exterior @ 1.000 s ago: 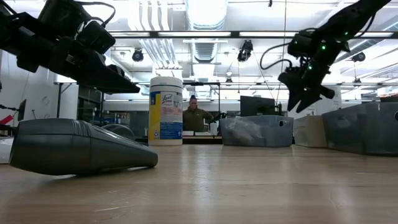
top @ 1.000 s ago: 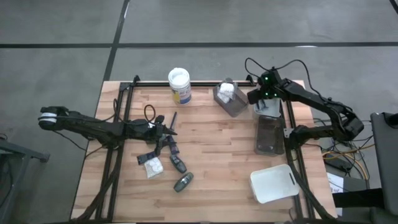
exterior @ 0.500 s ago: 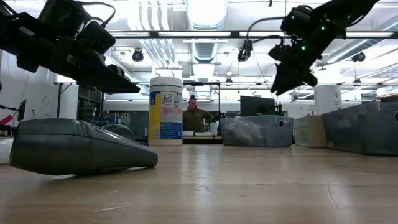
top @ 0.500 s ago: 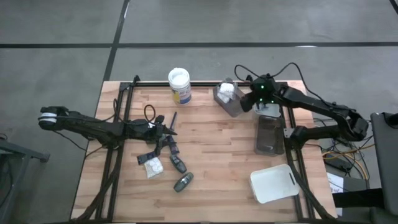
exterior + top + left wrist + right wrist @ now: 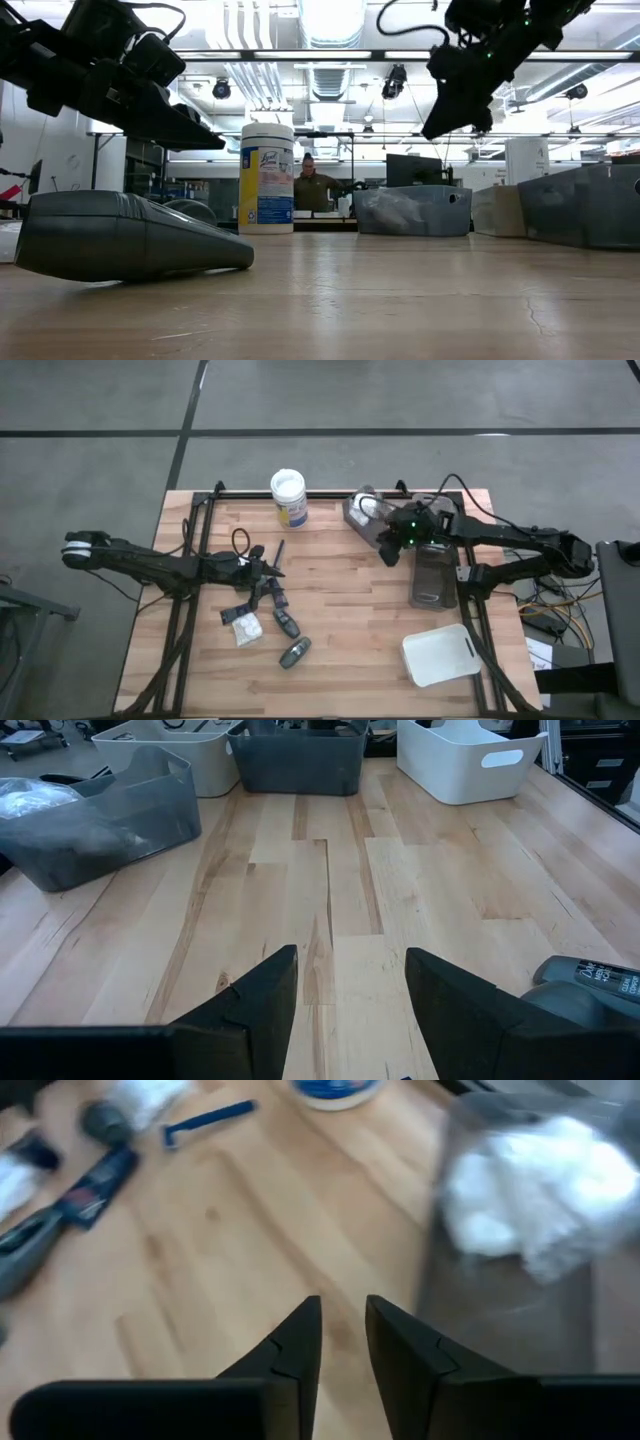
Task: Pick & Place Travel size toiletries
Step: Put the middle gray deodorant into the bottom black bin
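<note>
My left arm partly hides the toiletries (image 5: 262,616), a small cluster on the wooden table (image 5: 340,600) beneath my left gripper (image 5: 272,572), whose fingers stand apart, holding nothing. My right gripper (image 5: 388,552) hangs above the table beside the grey bin (image 5: 366,520) of white packets, fingers nearly together and empty. From table height, one grey bottle (image 5: 125,236) looms close. Behind, a workshop with ceiling lights and a seated person (image 5: 311,186).

Bright overhead strip lights, soft shadows – right wrist view blurred
</note>
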Robot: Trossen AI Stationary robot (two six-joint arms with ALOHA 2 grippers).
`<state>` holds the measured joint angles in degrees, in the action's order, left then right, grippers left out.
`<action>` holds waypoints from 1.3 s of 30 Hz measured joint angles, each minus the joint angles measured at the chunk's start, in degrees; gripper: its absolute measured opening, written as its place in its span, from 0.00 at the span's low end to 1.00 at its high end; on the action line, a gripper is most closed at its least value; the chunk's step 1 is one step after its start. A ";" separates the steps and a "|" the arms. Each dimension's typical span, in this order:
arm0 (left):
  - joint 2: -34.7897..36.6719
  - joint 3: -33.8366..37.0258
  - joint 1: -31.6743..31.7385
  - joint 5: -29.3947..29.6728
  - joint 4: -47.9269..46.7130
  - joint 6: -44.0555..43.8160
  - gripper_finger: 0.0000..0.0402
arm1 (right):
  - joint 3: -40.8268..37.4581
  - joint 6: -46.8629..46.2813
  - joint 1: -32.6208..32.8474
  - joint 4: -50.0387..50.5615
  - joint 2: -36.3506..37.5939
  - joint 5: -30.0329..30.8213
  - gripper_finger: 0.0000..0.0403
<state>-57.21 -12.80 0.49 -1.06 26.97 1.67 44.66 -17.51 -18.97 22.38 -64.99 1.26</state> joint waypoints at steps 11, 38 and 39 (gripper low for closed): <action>0.01 -0.06 0.01 0.00 0.54 0.00 0.48 | -0.89 3.67 12.06 -5.91 -0.97 0.28 0.13; -0.01 -2.79 -5.55 -13.17 -10.26 -4.95 0.48 | -1.22 5.68 17.25 -14.03 -20.26 0.09 0.29; -0.23 -3.81 -6.65 -11.74 -13.23 -4.95 0.48 | -1.22 5.62 17.25 -13.98 -20.26 0.08 0.29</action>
<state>-57.44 -16.61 -6.16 -12.79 13.74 -3.28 43.44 -11.89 -1.72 8.40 -85.25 1.34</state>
